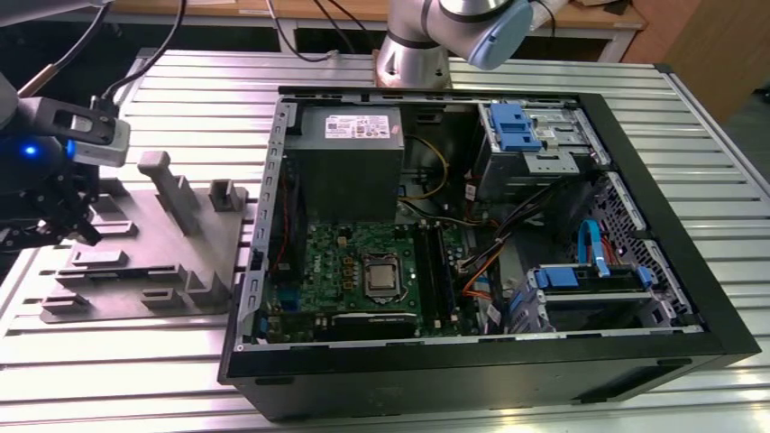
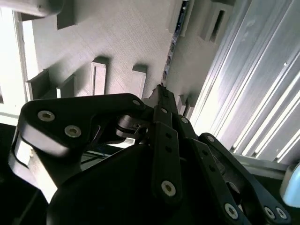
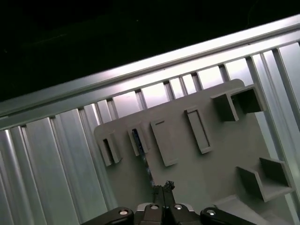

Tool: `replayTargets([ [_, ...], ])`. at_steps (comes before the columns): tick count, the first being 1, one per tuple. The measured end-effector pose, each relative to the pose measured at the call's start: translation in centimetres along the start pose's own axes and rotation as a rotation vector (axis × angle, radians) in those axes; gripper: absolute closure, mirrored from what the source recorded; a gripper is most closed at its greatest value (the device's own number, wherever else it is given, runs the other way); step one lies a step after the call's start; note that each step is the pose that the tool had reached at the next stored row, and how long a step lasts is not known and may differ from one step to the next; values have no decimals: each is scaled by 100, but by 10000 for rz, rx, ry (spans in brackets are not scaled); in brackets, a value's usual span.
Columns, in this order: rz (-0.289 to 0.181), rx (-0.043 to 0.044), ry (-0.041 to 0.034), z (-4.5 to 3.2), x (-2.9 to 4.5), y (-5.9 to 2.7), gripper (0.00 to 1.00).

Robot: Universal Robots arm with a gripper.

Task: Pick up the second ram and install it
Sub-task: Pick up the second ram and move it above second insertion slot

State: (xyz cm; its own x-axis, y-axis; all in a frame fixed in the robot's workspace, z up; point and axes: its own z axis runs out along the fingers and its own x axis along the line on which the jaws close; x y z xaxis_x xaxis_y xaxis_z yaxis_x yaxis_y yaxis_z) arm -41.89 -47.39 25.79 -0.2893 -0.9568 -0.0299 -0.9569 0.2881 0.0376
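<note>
While the gripper [image 2: 161, 91] [image 3: 164, 186] sits low over the tray [image 1: 205, 245] at the exterior view's left, its jaws are pinched together over the near end of the ram [image 2: 174, 37] [image 3: 146, 166]. That ram stands on edge in the tray's slots, a thin dark line in both wrist views. Well off to the exterior view's right, the open case [image 1: 655, 189] lies on the table [image 1: 180, 90].

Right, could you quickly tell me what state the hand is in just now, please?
Hand: closed, fingertips together at the end of the second ram, which sits in the grey holder tray; it is not gripping the stick.
</note>
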Motion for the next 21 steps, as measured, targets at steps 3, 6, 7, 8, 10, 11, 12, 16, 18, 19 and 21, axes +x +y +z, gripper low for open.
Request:
replayTargets([
  [3, -537, -16, 20, 3, 0, 0, 90],
  [6, -1043, -31, 38, 5, 0, 0, 90],
  [7, -1201, -36, 44, 5, 0, 0, 90],
  [8, -1356, -40, 50, 6, 1, 0, 90],
  [10, -1655, -49, 61, 7, 1, 0, 90],
  [11, -1811, -53, 67, 7, 1, -1, 90],
  [12, -1946, -57, 72, 8, 1, -1, 90],
  [16, -2436, -72, 91, 9, 1, 0, 90],
  [18, -2665, -79, 99, 10, 1, -1, 90],
  [19, -2775, -83, 103, 10, 1, 0, 90],
  [21, -2992, -89, 111, 11, 1, -1, 90],
])
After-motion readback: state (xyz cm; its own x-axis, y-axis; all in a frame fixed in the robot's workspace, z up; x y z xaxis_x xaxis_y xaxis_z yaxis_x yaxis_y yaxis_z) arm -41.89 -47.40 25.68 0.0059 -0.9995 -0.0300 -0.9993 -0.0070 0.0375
